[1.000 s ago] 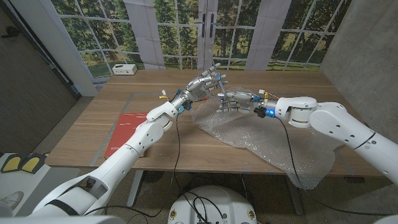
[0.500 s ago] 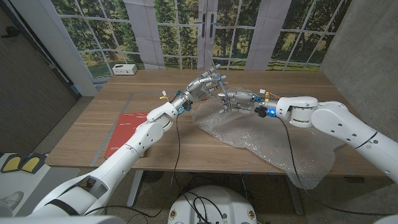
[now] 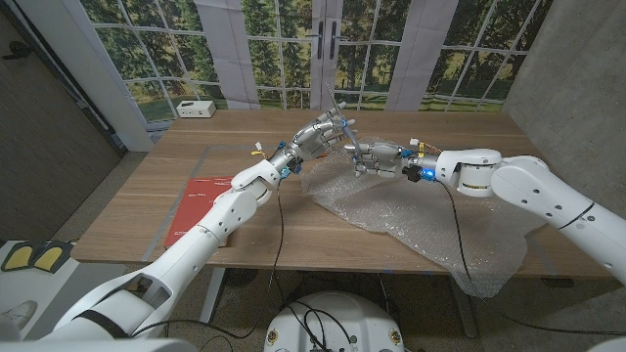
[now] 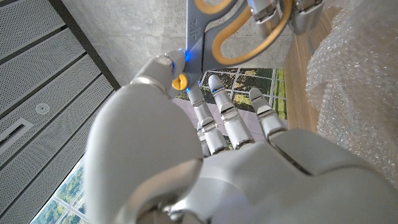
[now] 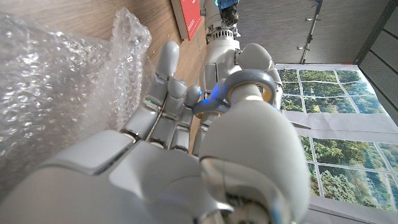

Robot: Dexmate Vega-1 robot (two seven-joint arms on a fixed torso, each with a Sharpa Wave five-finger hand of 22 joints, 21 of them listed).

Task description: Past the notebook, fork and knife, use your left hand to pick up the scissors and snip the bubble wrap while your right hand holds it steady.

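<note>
Above the table's middle my left hand [image 3: 318, 135] holds the scissors [image 3: 338, 110], whose thin end sticks up past its fingers. In the left wrist view my thumb [image 4: 160, 70] presses by the yellow pivot of the scissors [image 4: 200, 32]. Fingertips of my right hand [image 4: 264, 7] reach into and around the yellow-lined handle loop. My right hand [image 3: 375, 154] meets the left one over the raised edge of the bubble wrap [image 3: 416, 213]. A grey handle ring of the scissors [image 5: 246, 79] sits at my right thumb's tip, with the bubble wrap [image 5: 59, 93] beside the outstretched fingers.
A red notebook [image 3: 199, 202] lies at the table's left front, also seen as the notebook [image 5: 192, 17] past my left arm. A white box [image 3: 196, 109] stands at the far left corner. A small yellow thing [image 3: 257, 150] lies by my left wrist. The wrap overhangs the table's front right edge.
My right hand has closed in on the left hand and the scissors. The left hand has tipped the scissors a little; the wrap's edge has stayed as it was.
</note>
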